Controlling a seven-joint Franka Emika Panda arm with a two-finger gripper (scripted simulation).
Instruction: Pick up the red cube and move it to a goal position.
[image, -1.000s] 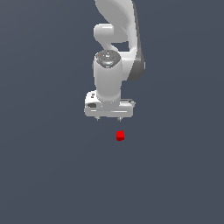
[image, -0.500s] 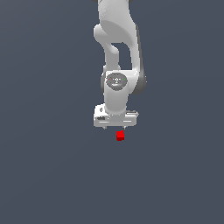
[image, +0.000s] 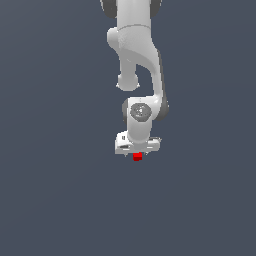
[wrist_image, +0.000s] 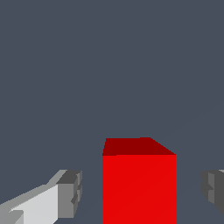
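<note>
Claw, exterior view: the white claw (image: 137, 150) is hanging straight down from the arm, directly over the red cube (image: 137, 157); its fingers are too small here to tell their spacing.
Cube, exterior view: the cube is sitting on the flat grey worktop (image: 60, 190), just beneath the claw body and partly tucked under it.
Claw, wrist view: the claw (wrist_image: 140, 192) is standing spread, one grey pad (wrist_image: 70, 192) and the other pad (wrist_image: 214, 190) each showing a clear gap to the cube, so nothing is being pinched.
Cube, wrist view: the red cube (wrist_image: 139, 188) is lying between the two pads, nearer to one pad than to the other.
Reason for pose: the straddle is judged to be lining the pads up with opposite flat faces for a squeeze.
Shapes and surfaces: the cube is showing plain, sharp-edged, unmarked red faces; the pads are looking blocky, grey and ridged on a white finger; the worktop is appearing matte and featureless.
</note>
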